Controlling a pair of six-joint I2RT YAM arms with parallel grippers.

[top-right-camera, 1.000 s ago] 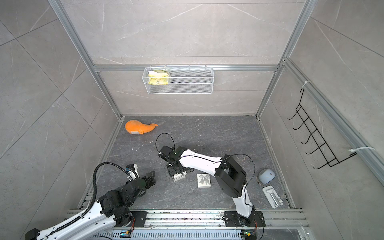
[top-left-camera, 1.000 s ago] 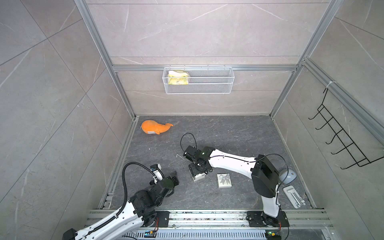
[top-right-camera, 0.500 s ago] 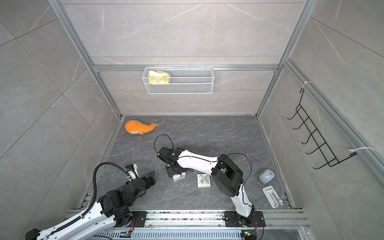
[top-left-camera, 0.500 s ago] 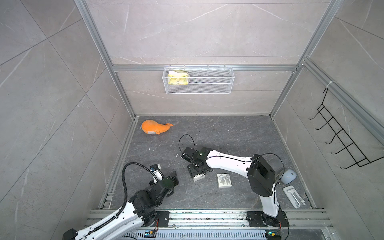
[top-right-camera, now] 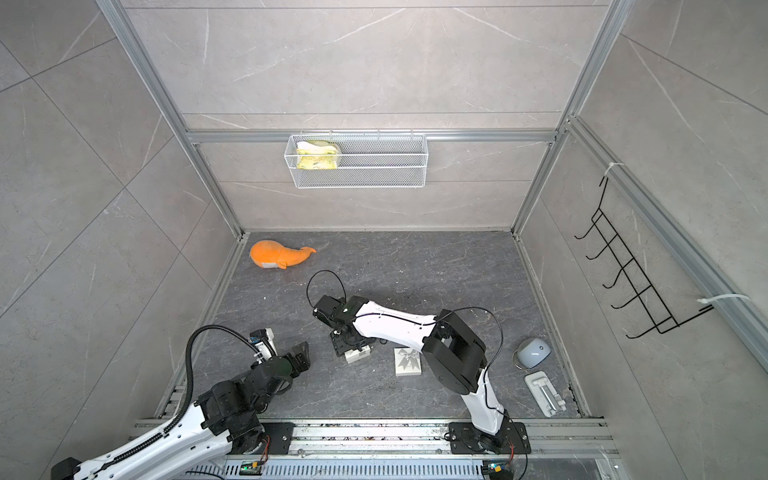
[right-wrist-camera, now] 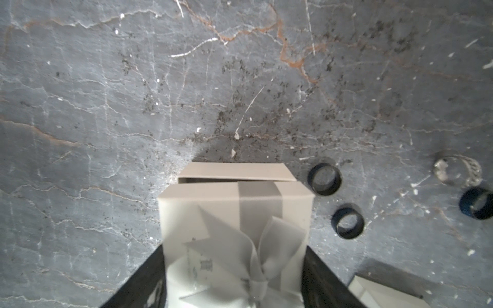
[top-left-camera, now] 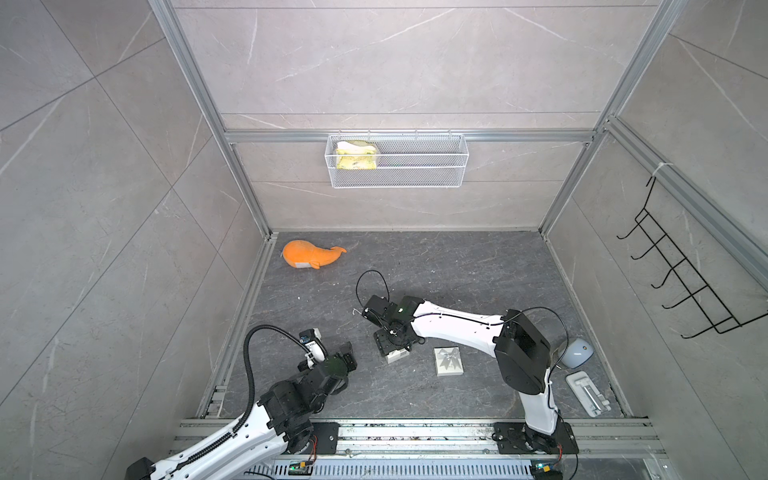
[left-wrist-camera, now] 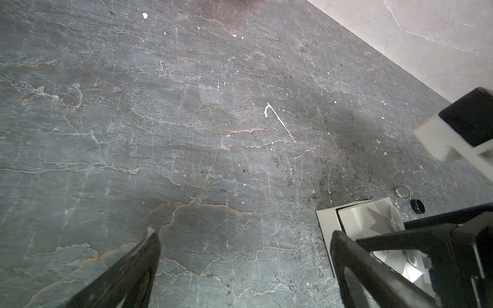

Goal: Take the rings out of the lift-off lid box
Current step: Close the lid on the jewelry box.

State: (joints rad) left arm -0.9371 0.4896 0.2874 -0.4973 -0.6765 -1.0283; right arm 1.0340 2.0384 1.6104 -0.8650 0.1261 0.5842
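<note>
My right gripper point(right-wrist-camera: 234, 248) is shut on the white lift-off lid box point(right-wrist-camera: 234, 213), its fingers pressing both sides of the bow-topped lid. A beige edge of the box shows just beyond the lid. In both top views this gripper point(top-left-camera: 392, 344) point(top-right-camera: 351, 344) is low over the box point(top-left-camera: 398, 355) point(top-right-camera: 358, 354) at mid floor. Three dark rings point(right-wrist-camera: 324, 179) point(right-wrist-camera: 347, 223) point(right-wrist-camera: 476, 203) lie on the grey floor beside the box, outside it. My left gripper point(left-wrist-camera: 245, 234) point(top-left-camera: 347, 353) stands open and empty, left of the box point(left-wrist-camera: 360, 216).
A silver ring point(right-wrist-camera: 457, 170) lies by the dark ones. A second white gift box point(top-left-camera: 449, 361) sits right of the held one. An orange plush whale point(top-left-camera: 309, 255) lies at the back left, a grey mouse point(top-left-camera: 577, 353) and white holder point(top-left-camera: 588, 392) at the right. A wire basket point(top-left-camera: 397, 162) hangs on the back wall.
The right arm's wrist and elbow have shifted slightly to the left while the gripper stays on the box. The left arm has not moved.
</note>
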